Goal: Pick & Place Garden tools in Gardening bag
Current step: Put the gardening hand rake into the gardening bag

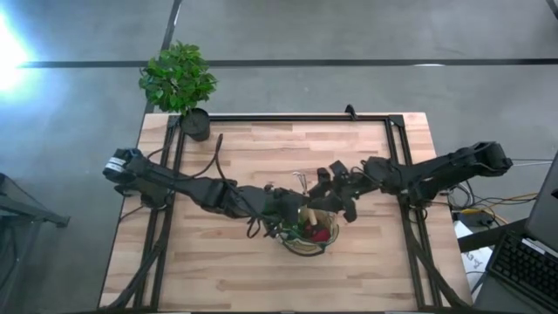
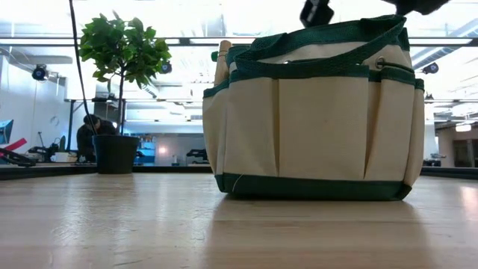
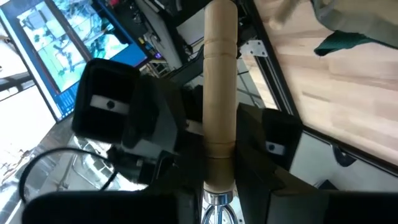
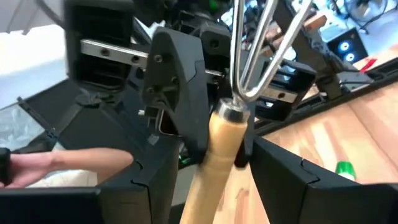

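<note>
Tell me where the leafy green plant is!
In the high view, the leafy green potted plant stands at the far left corner of the wooden table, away from the tan fabric bag.
</note>
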Available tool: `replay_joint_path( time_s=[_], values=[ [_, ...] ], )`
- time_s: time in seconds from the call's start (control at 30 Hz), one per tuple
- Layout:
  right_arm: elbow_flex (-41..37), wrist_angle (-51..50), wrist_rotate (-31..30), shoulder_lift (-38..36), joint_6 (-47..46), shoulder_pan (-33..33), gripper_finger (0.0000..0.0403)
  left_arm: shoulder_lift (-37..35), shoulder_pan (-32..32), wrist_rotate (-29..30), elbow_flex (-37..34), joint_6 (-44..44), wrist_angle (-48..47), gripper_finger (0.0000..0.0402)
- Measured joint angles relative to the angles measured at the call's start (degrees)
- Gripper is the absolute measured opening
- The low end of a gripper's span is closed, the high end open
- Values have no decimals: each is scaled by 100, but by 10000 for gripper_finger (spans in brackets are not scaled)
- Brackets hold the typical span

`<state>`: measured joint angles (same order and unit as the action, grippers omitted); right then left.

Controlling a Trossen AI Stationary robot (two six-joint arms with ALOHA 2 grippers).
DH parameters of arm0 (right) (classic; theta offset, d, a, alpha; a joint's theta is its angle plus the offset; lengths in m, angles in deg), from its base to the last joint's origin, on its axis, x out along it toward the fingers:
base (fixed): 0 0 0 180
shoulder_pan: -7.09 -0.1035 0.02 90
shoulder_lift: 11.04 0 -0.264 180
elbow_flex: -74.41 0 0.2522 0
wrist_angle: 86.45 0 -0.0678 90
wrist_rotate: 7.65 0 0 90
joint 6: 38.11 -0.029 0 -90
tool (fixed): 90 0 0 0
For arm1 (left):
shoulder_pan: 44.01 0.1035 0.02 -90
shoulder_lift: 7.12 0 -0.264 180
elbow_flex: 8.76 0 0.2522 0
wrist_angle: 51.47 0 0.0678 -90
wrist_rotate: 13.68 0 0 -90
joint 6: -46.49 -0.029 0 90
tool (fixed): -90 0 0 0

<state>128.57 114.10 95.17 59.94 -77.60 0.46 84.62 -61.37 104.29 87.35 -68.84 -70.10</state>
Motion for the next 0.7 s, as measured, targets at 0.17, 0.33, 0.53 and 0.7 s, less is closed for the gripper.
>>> replay_joint_path(
  time_s=[0.17,0.33,0.53,0.7],
  values=[
    [318,-132,256,326,37,35,165,-5,-16,70,-2,-6,-80,64],
    [296,-263,157,202,241,37,144,-7,-57,291,-2,-44,-69,64],
    [304,-885,-118,-13,394,27,138,-7,-85,409,-11,-12,-186,64],
    [304,-926,-128,-69,409,31,138,-7,-85,455,-11,95,-226,64]
  ],
)
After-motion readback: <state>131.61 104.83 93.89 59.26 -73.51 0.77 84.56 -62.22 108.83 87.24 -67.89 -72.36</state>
